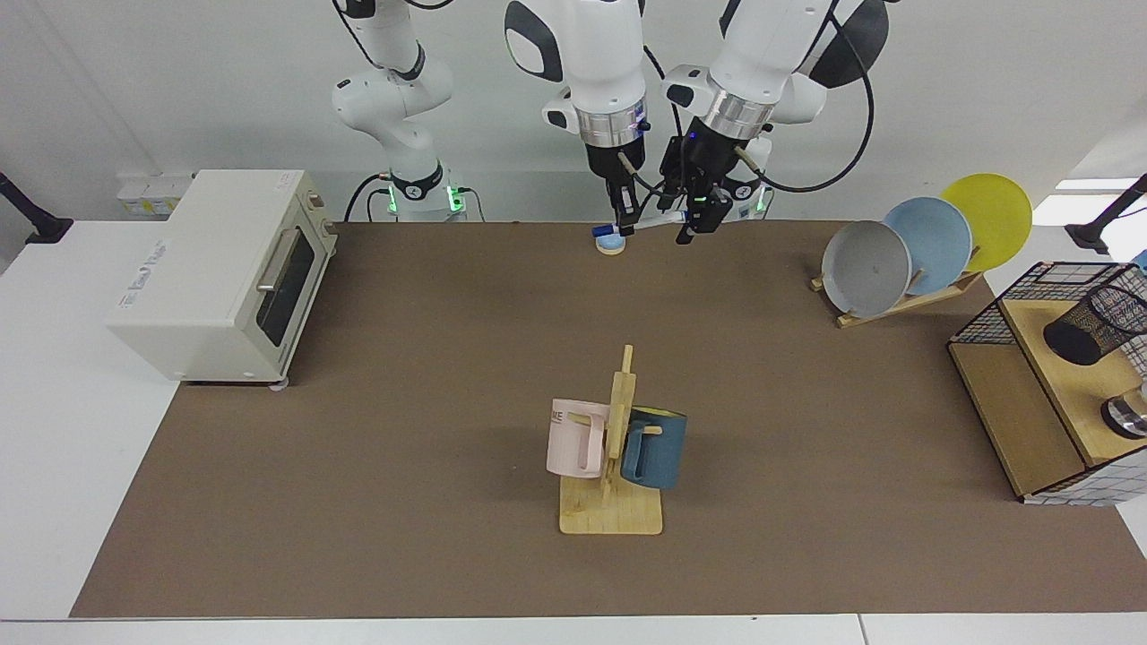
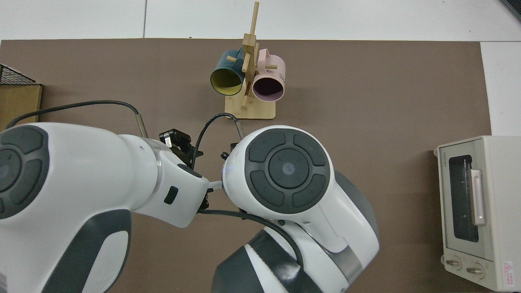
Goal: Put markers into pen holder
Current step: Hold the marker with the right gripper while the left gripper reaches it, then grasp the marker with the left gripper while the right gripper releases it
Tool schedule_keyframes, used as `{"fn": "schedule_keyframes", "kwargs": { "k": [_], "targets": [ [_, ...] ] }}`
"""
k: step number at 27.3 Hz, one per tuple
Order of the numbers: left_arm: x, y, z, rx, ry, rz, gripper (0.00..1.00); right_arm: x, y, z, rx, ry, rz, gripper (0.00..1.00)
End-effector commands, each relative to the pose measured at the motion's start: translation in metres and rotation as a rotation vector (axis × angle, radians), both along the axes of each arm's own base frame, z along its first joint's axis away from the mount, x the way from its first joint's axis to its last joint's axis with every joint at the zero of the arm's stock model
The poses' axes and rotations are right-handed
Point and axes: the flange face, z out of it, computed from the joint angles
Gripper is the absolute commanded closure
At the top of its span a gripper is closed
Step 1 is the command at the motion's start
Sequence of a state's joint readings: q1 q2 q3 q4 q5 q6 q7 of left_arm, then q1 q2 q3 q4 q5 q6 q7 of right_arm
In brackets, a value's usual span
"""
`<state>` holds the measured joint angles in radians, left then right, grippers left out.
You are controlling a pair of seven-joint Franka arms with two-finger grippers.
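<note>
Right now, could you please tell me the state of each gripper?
Right gripper: shut on the marker, held above the table's far edge.
Left gripper: open, at the marker's other end, not yet gripping it.

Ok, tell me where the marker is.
Facing view: the marker hangs level at the table's far edge, above the small blue bell, held by the right gripper, left gripper alongside.

Both arms (image 1: 591, 45) are showing glossy white plastic shells. The brown mat (image 1: 403, 385) is looking matt, the mug rack (image 1: 614, 502) pale wood, the pen holder (image 1: 1095, 324) black wire mesh.
</note>
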<state>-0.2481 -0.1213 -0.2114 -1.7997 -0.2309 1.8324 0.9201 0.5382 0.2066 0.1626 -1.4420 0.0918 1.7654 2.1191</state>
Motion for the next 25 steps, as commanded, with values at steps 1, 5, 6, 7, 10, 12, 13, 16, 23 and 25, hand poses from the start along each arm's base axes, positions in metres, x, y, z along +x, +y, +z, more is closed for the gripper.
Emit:
{"fn": "schedule_keyframes", "kwargs": {
  "k": [1, 5, 6, 7, 10, 12, 13, 16, 23, 25],
  "targets": [
    [-0.004, -0.009, -0.008, -0.018, 0.007, 0.019, 0.35, 0.004, 0.002, 0.002, -0.015, 0.004, -0.024, 1.0],
    [-0.007, -0.019, -0.013, -0.011, 0.02, 0.018, 0.35, 0.003, 0.003, 0.004, -0.013, 0.001, -0.022, 1.0],
    [-0.008, -0.02, -0.014, -0.009, 0.022, 0.019, 0.35, 0.003, 0.003, 0.004, -0.013, 0.001, -0.022, 1.0],
    [-0.008, -0.02, -0.014, -0.009, 0.023, 0.019, 0.35, 0.003, 0.003, 0.004, -0.013, 0.001, -0.022, 1.0],
    [-0.009, -0.02, -0.014, -0.005, 0.026, 0.017, 0.39, 0.003, 0.003, 0.004, -0.013, 0.001, -0.022, 1.0],
    [-0.009, -0.02, -0.015, -0.005, 0.028, 0.019, 0.44, 0.003, 0.003, 0.004, -0.013, 0.001, -0.022, 1.0],
    [-0.009, -0.02, -0.015, -0.005, 0.028, 0.019, 0.48, 0.003, 0.003, 0.004, -0.011, 0.002, -0.022, 1.0],
    [-0.01, -0.019, -0.019, 0.006, 0.038, 0.017, 0.54, 0.004, 0.001, 0.005, -0.011, 0.001, -0.027, 1.0],
    [-0.01, -0.019, -0.02, 0.01, 0.038, 0.017, 0.77, 0.004, 0.001, 0.005, -0.009, 0.002, -0.025, 1.0],
    [-0.01, -0.019, -0.02, 0.011, 0.037, 0.015, 0.91, 0.004, 0.001, 0.005, -0.008, 0.001, -0.026, 1.0]
  ]
}}
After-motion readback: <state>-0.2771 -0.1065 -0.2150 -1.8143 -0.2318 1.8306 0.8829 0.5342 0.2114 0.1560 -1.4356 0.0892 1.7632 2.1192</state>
